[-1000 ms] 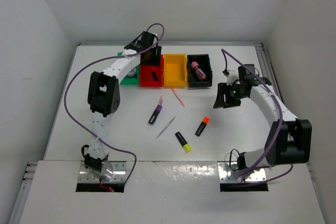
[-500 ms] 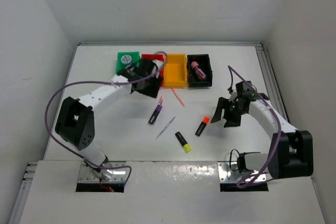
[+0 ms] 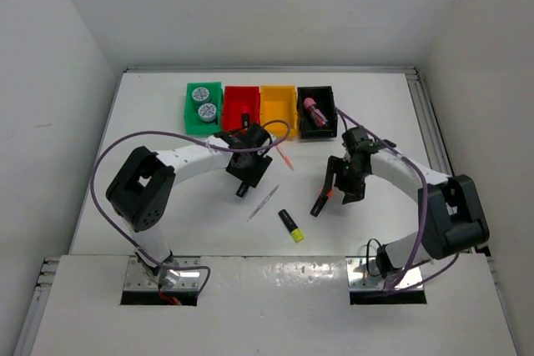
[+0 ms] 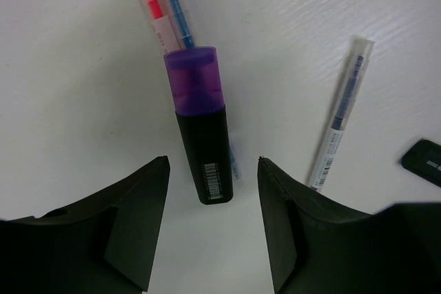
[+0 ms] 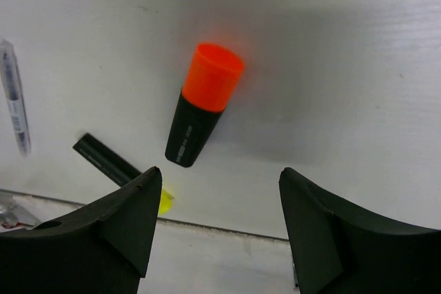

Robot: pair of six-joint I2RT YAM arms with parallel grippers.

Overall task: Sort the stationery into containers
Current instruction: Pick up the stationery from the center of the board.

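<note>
I am judging a double pickup in hand: left fingers [image 4: 131,218] are standing apart astride the purple highlighter [image 4: 200,135], and right fingers [image 5: 117,222] are standing apart above the orange highlighter [image 5: 203,105]. The next move calls for descending, closing and lifting toward the black bin [image 3: 318,89].

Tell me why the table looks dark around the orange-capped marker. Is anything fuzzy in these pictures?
Right wrist view: a soft grey shadow lies over the table around the orange-capped highlighter. Left wrist view: the purple-capped highlighter is sharp, its barcode showing, while the dark fingers show little detail. Top view: light is even.
</note>
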